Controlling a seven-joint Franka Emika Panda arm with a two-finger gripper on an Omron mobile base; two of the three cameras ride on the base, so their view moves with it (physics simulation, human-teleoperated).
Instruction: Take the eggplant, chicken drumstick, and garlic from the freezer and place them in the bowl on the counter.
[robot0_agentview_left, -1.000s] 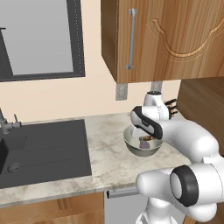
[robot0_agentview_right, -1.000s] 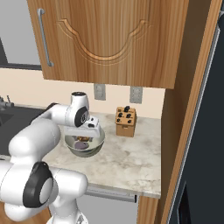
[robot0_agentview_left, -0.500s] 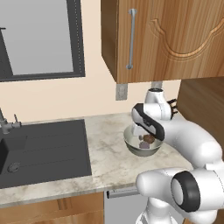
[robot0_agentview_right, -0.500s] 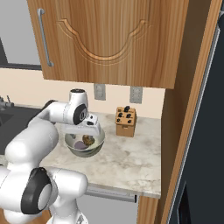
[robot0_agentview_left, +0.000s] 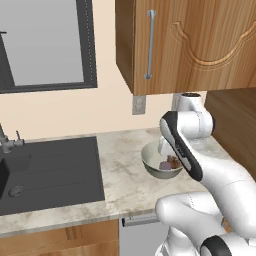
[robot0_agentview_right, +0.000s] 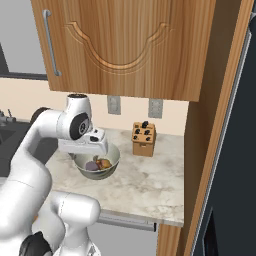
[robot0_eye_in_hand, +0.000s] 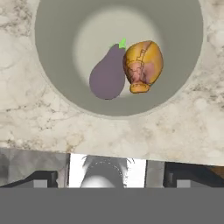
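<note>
The bowl (robot0_eye_in_hand: 118, 57) sits on the bench (robot0_agentview_right: 145, 182), between the black sink (robot0_agentview_left: 47, 172) and the knife block (robot0_agentview_right: 143, 139). Inside the bowl, the eggplant (robot0_eye_in_hand: 108, 74) and the chicken drumstick (robot0_eye_in_hand: 142, 65) lie side by side, touching, near the bottom centre. Both rest loosely against the curved floor, which fits things let go from above and rolled to the low point (a judgement, not seen). No garlic is visible in the bowl.

The claw (robot0_agentview_right: 84, 146) hangs above the bowl, pointing down at it; its tips show at the bottom of the hand view as two dark stubs well apart, with nothing between them, so I read it as spread and empty. That posture over the bowl suits a drop-off station.

Judged progress: two of three items delivered; garlic outstanding, so a trip to the freezer (robot0_agentview_right: 235, 150) is likely needed.

Surface: pale marbled stone, level, bare around the bowl. Room: a wooden wall cupboard (robot0_agentview_right: 125, 45) with a bar handle hangs above the bowl, wall outlets sit behind it, and the dark freezer stands beyond the knife block.
</note>
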